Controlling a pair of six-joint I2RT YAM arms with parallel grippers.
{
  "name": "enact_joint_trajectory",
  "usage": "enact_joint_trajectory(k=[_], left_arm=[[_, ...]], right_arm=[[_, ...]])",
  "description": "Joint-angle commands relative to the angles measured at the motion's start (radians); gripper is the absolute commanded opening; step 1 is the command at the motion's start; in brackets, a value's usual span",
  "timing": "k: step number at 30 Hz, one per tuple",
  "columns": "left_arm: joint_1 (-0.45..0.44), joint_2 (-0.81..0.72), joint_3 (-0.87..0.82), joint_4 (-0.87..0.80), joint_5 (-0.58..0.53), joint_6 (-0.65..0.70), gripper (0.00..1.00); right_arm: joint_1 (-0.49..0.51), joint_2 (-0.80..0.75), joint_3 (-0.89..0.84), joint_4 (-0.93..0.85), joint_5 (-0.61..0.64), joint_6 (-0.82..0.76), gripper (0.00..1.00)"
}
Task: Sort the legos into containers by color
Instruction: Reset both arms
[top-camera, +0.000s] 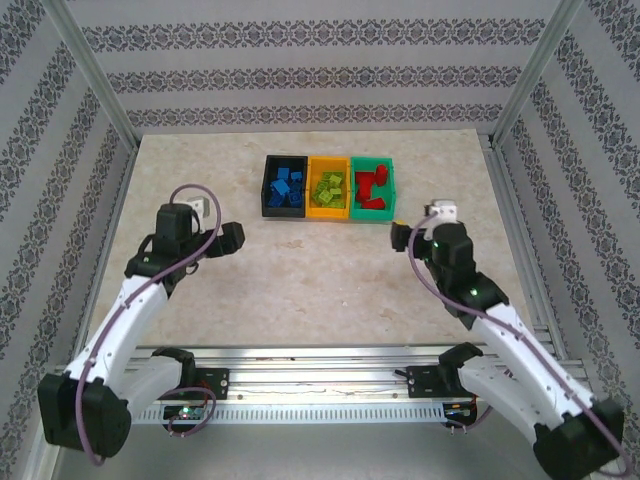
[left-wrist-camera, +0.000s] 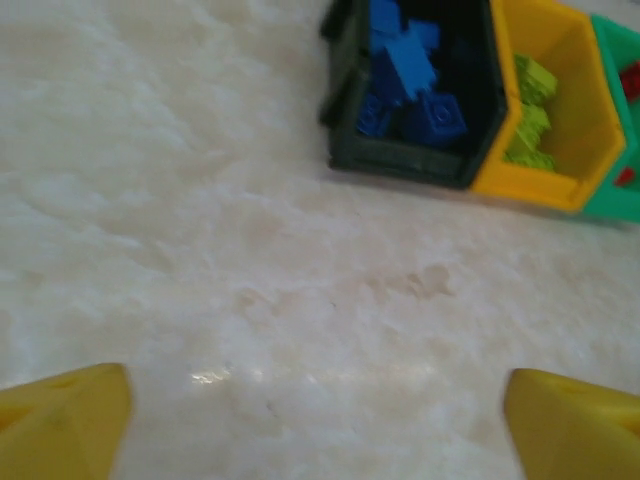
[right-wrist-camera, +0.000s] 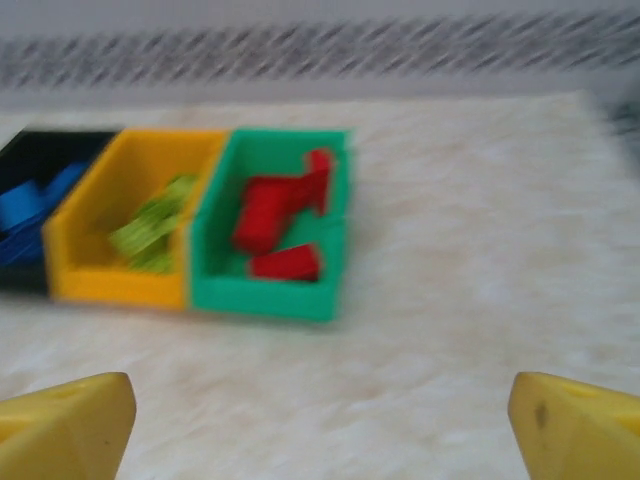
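Three bins stand in a touching row toward 12 o'clock on the table (top-camera: 300, 290): the black bin (top-camera: 283, 211) on the left, the yellow bin (top-camera: 327, 213) in the middle, the green bin (top-camera: 372, 212) on the right. Blue legos (top-camera: 287, 186) lie in the black bin, lime legos (top-camera: 328, 187) in the yellow bin and red legos (top-camera: 371, 188) in the green bin, each colour heaped loosely in its own bin

The left gripper (top-camera: 230, 238) hangs at about 8 o'clock from the row, apart from it. In its wrist view the bins sit at 1 o'clock. Its yellow fingers (left-wrist-camera: 65, 420) stand wide apart, released, with bare table between them

The right gripper (top-camera: 403, 236) hangs at about 4 o'clock from the row, near the green bin's near right corner but not touching it. In its wrist view, which is blurred, the bins sit at 10 o'clock. Its fingers (right-wrist-camera: 575, 425) are likewise spread wide, released, gripping nothing
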Motion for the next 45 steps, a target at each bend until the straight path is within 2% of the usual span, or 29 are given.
enact_joint_trajectory(k=[1, 4, 8, 17, 20, 22, 25, 29, 32, 34, 35, 37, 39, 40, 41, 42, 43, 44, 45], left_arm=[[0.015, -0.085, -0.137, 0.278, -0.201, 0.001, 1.0], [0.016, -0.158, -0.287, 0.458, -0.3, 0.022, 1.0], [0.016, -0.16, -0.365, 0.559, -0.421, 0.071, 1.0], [0.021, 0.056, -0.406, 0.868, -0.536, 0.172, 1.0], [0.03, 0.146, -0.425, 1.012, -0.543, 0.208, 1.0], [0.036, 0.204, -0.418, 1.046, -0.548, 0.225, 1.0], [0.043, 0.276, -0.42, 1.105, -0.541, 0.255, 1.0], [0.068, 0.391, -0.445, 1.273, -0.524, 0.272, 1.0], [0.097, 0.439, -0.443, 1.319, -0.45, 0.273, 1.0], [0.112, 0.526, -0.46, 1.455, -0.413, 0.281, 1.0], [0.118, 0.546, -0.463, 1.484, -0.385, 0.291, 0.99], [0.122, 0.515, -0.439, 1.377, -0.348, 0.284, 1.0], [0.123, 0.552, -0.43, 1.402, -0.316, 0.295, 1.0], [0.123, 0.583, -0.428, 1.412, -0.29, 0.301, 0.99], [0.123, 0.636, -0.429, 1.509, -0.287, 0.317, 0.99], [0.124, 0.636, -0.43, 1.493, -0.266, 0.323, 0.99], [0.124, 0.593, -0.417, 1.39, -0.258, 0.316, 0.99], [0.125, 0.593, -0.406, 1.375, -0.26, 0.315, 0.99], [0.124, 0.625, -0.396, 1.422, -0.265, 0.325, 1.0]], right_arm=[[-0.082, -0.081, -0.175, 0.228, 0.212, -0.035, 0.98], [-0.198, -0.137, -0.311, 0.381, 0.167, -0.018, 0.98], [-0.293, -0.087, -0.377, 0.497, 0.146, -0.028, 0.98], [-0.341, 0.206, -0.383, 0.746, 0.072, -0.092, 0.98], [-0.35, 0.309, -0.371, 0.81, 0.06, -0.097, 0.98], [-0.353, 0.362, -0.365, 0.871, 0.049, -0.106, 0.98], [-0.358, 0.419, -0.358, 0.95, 0.012, -0.128, 0.98], [-0.359, 0.475, -0.358, 1.029, -0.037, -0.132, 0.98], [-0.358, 0.492, -0.358, 1.053, -0.076, -0.133, 0.98], [-0.362, 0.526, -0.358, 1.086, -0.098, -0.12, 0.98], [-0.363, 0.561, -0.361, 1.129, -0.11, -0.12, 0.98], [-0.363, 0.678, -0.361, 1.253, -0.16, -0.134, 0.98], [-0.357, 0.824, -0.329, 1.387, -0.205, -0.155, 0.98], [-0.356, 0.803, -0.301, 1.314, -0.244, -0.164, 0.98], [-0.357, 0.756, -0.265, 1.165, -0.258, -0.175, 0.98], [-0.356, 0.739, -0.24, 1.082, -0.262, -0.179, 0.98], [-0.357, 0.77, -0.243, 1.132, -0.255, -0.175, 0.98], [-0.355, 0.796, -0.253, 1.201, -0.242, -0.167, 0.98], [-0.357, 0.781, -0.257, 1.182, -0.227, -0.162, 0.98]])
